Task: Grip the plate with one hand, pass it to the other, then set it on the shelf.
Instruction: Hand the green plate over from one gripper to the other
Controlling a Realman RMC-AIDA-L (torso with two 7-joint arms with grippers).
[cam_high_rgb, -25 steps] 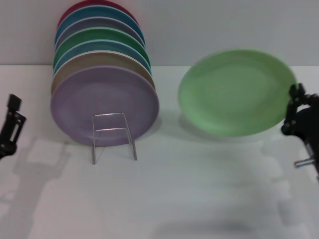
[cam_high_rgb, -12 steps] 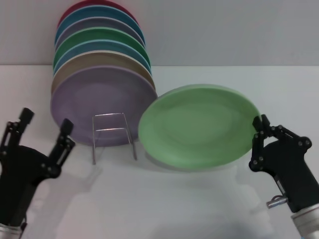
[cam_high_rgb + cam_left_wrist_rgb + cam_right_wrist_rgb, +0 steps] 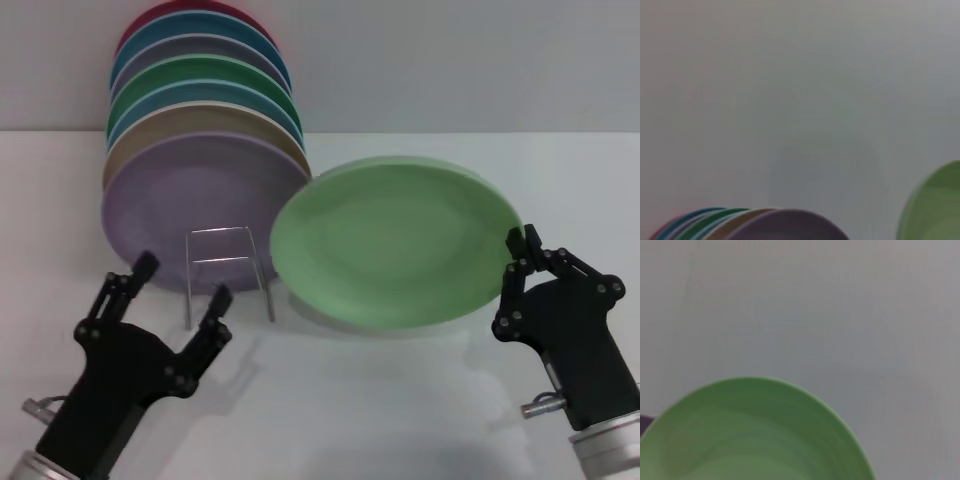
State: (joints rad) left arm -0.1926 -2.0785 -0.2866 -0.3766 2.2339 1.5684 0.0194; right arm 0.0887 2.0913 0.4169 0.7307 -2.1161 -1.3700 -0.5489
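Held aloft above the white worktop [image 3: 420, 400] at mid-scene, the plate [image 3: 395, 240]: pinched by its right rim in the right gripper [image 3: 520, 262], fingers closed on the edge, face tilted toward the camera. Round, shallow, pale mint-green, matte; probably rigid and light to moderate in weight, likely ceramic or melamine, so breakable if dropped. Smooth surface, thin rim, so liable to slip or swing under a one-sided pinch. Best second hold: the free left rim, opposite the present grip, well seated before any release. Low on the left, the left gripper [image 3: 180, 295], fingers spread wide, empty, near but apart from the plate. Just behind it, the shelf [image 3: 228, 270]: thin silvery wire, rectangular looped front, two straight legs. Behind that, a leaning row of coloured plates [image 3: 200, 130], lavender plate [image 3: 205, 205] foremost.
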